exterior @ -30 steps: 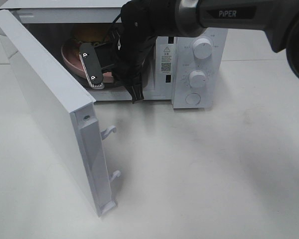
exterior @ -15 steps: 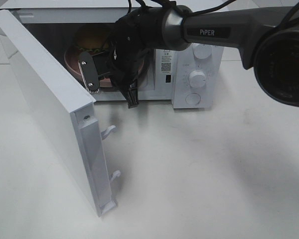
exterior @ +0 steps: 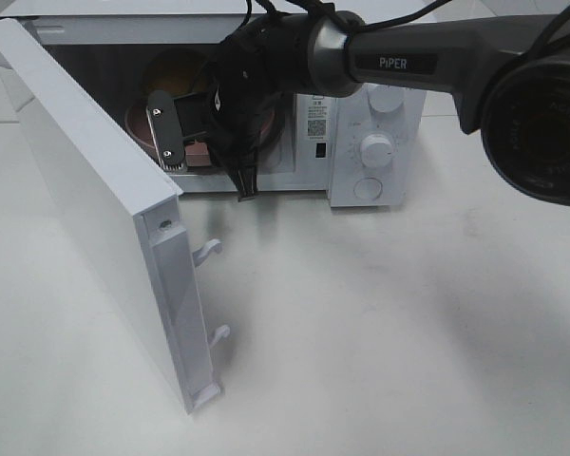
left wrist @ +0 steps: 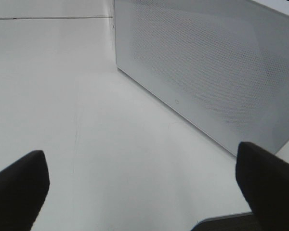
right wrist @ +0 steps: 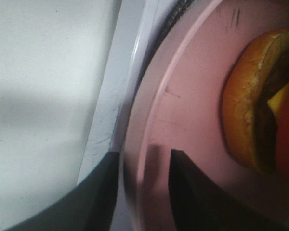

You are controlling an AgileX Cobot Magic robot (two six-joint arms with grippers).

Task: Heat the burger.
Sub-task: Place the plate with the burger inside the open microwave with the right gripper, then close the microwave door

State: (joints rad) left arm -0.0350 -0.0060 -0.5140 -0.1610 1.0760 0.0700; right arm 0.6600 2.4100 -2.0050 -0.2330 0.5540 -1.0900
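burger [exterior: 176, 74] is inside the microwave [exterior: 380, 104], on the pink plate [exterior: 135, 125], toward the back of the cavity. The door [exterior: 85, 190] stands open, swung out on the left of the exterior view.

Orientation: it's round, so no clear long axis from above. Exterior view shows the golden bun dome toward the camera. The right arm [exterior: 408, 62] covers the lower part. Right wrist view catches the stack from the side at the frame edge: bun, dark patty, yellow cheese, red tomato side by side. Upright or tipped: can't tell.

right gripper [right wrist: 143, 159]: jaws parted, straddling the plate rim. One finger [right wrist: 94, 202] is outside the rim over the white sill [right wrist: 120, 96], the other finger [right wrist: 202, 202] over the plate's pink face. The gap looks wider than the rim, so it isn't clamped. Burger lies past the fingertips, deeper on the plate, apart from both fingers, with bare pink between.

left gripper [left wrist: 144, 168]: fingers wide apart, nothing between them, over the white table [left wrist: 86, 96] beside the door's perforated outer face, well away from the burger.
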